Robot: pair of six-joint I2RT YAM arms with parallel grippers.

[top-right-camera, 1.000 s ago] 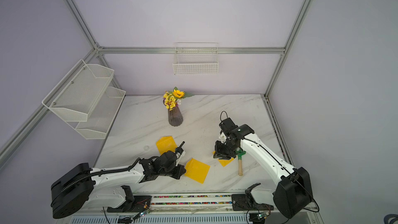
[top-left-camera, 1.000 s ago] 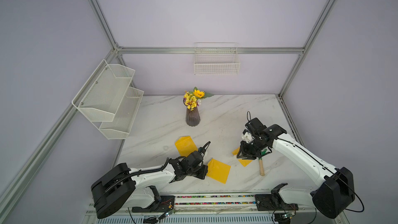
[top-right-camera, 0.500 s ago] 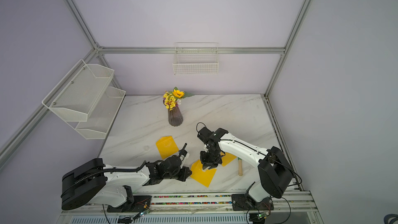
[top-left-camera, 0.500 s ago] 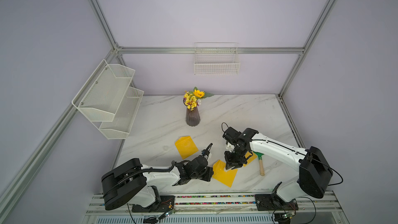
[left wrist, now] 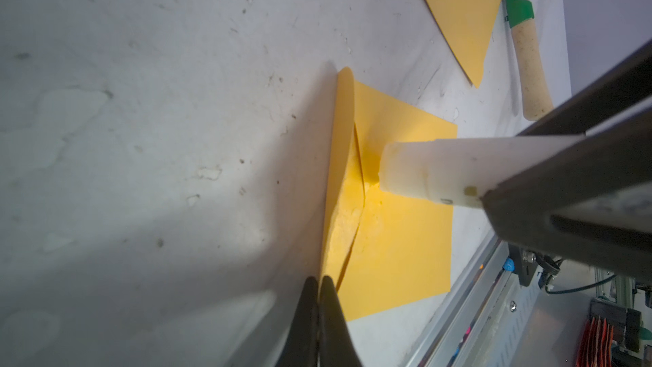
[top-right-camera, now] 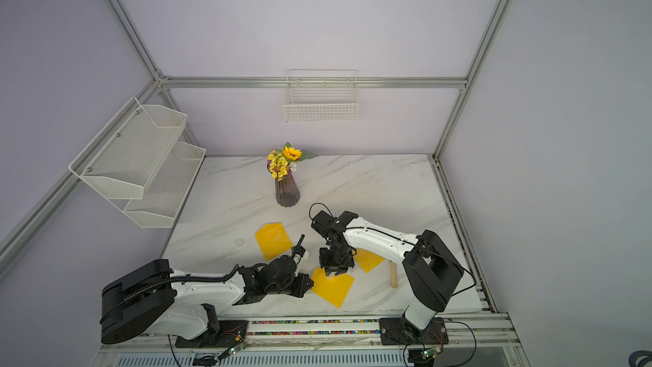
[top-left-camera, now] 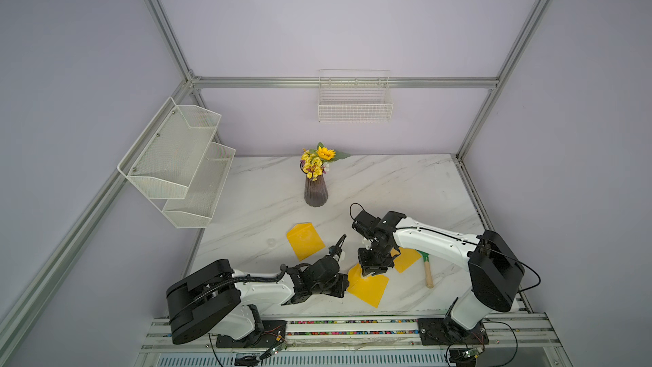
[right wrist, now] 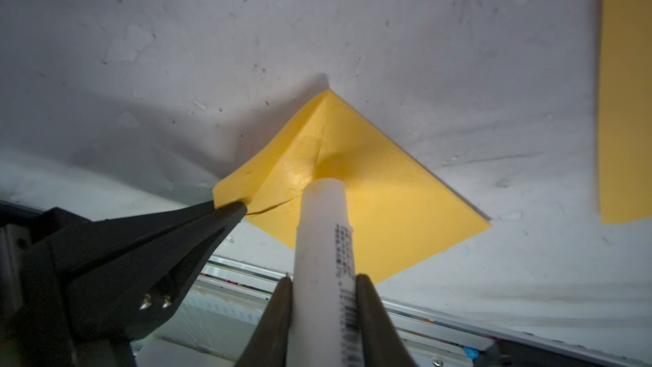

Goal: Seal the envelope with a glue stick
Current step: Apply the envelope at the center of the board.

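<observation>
Right gripper (right wrist: 324, 278) clenched around glue stick (right wrist: 323, 241), its tip pressed on yellow envelope (right wrist: 388, 206) just under raised flap (left wrist: 344, 171). Left gripper (left wrist: 319, 282) pinches flap corner, holding it up. Envelope lies on bench (top-left-camera: 388, 185) near front edge. Judgement: gluing under way; spreading glue, folding flap down and pressing shut remain.

A robotics lab test cell is indicated. A marble-patterned table (top-left-camera: 405, 178) is enclosed by an aluminium-profile frame (top-left-camera: 282, 82) and plain lavender panels (top-left-camera: 317, 30). A left robot arm (top-left-camera: 261, 289) and a right robot arm (top-left-camera: 434, 241) are mounted on a front rail (top-left-camera: 352, 337), where loose cables and what appear to be small circuit boards (top-left-camera: 467, 352) are exposed. A wire basket (top-left-camera: 354, 112) and a mesh shelf (top-left-camera: 176, 164) are hung on the walls.
</observation>
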